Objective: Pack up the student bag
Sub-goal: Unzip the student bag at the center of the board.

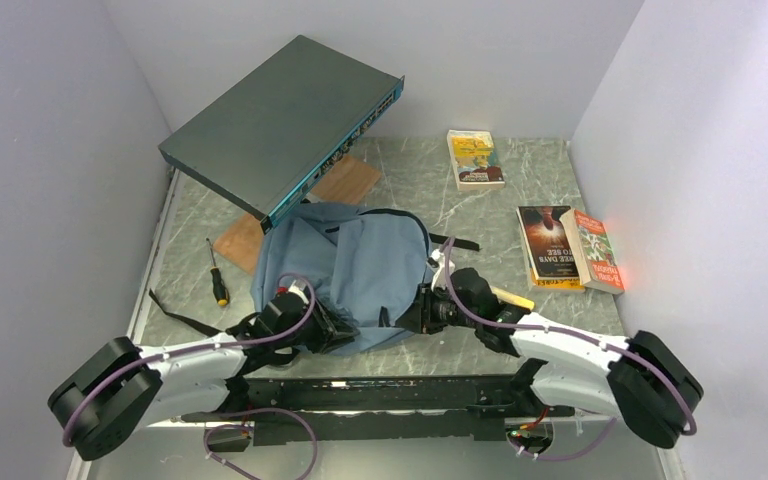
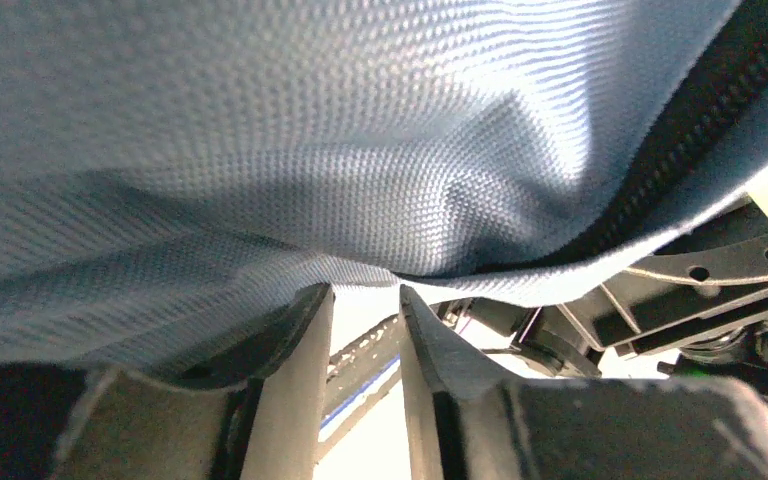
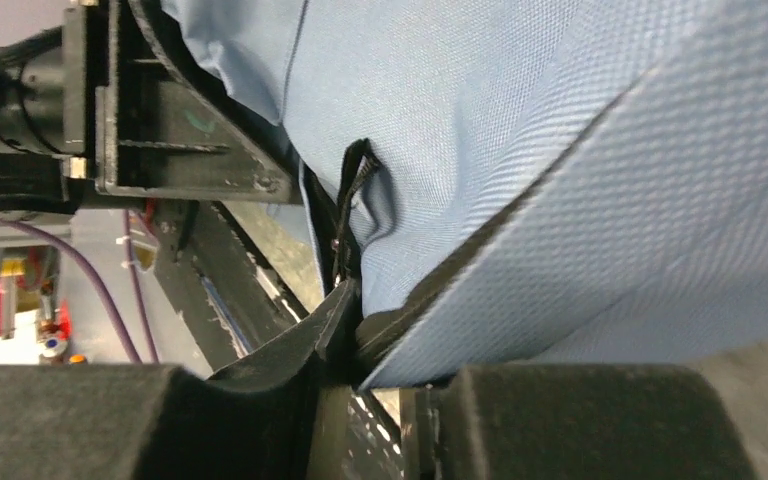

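The student bag [image 1: 360, 262] lies slumped in the middle of the tabletop [image 1: 430, 190], its near edge at both arms, and nothing can be seen inside it. The right end effector [image 3: 356, 335] pinches a black-trimmed fold of its fabric. The left end effector [image 2: 365, 300] stands slightly parted under the hem, gripping nothing I can make out. Four books [image 1: 546, 246] and a screwdriver [image 1: 217, 275] lie outside, so packing looks barely begun.

Bag [image 2: 360, 130] fabric fills top half, blk zipper [image 2: 705, 120] running 1–3 o'clock, hem sagging onto tips of L gripper [image 2: 365, 292] at 6, fingers [image 2: 290, 380] apart w/ narrow gap, nothing btwn; blk arm hardware [image 2: 700, 290] at 4.
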Available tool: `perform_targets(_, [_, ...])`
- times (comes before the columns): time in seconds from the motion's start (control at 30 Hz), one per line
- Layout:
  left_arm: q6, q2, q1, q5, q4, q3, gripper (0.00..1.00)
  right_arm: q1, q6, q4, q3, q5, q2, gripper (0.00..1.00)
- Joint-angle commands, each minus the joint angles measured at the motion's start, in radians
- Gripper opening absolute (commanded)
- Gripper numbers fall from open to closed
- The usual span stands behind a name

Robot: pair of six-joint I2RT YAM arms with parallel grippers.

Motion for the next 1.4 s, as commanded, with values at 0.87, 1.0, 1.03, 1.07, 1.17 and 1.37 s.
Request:
perform_targets(0.87, [0.044, 0.034, 0.008, -0.079, 0.209, -0.101, 0.23, 0.009, -0.292, -0.489, 0.501, -0.078, 0.245, 0.47])
perform_targets(1.0, [0.041, -0.015, 0.008, -0.106, 0.168, -0.105, 0.24, 0.011, -0.297, -0.399, 0.471, -0.104, 0.295, 0.44])
perform_targets(1.03, [0.041, -0.021, 0.008, -0.106, 0.162, -0.106, 0.25, 0.012, -0.294, -0.389, 0.470, -0.107, 0.303, 0.41])
perform_targets(1.07, [0.042, -0.025, 0.009, -0.105, 0.155, -0.105, 0.25, 0.013, -0.286, -0.374, 0.468, -0.110, 0.311, 0.39])
perform_targets(1.17, [0.046, -0.031, 0.009, -0.103, 0.148, -0.104, 0.25, 0.017, -0.263, -0.326, 0.438, -0.133, 0.325, 0.34])
perform_targets(1.37, [0.056, -0.051, 0.008, -0.105, 0.137, -0.098, 0.25, 0.029, -0.287, -0.303, 0.389, -0.044, 0.303, 0.29])
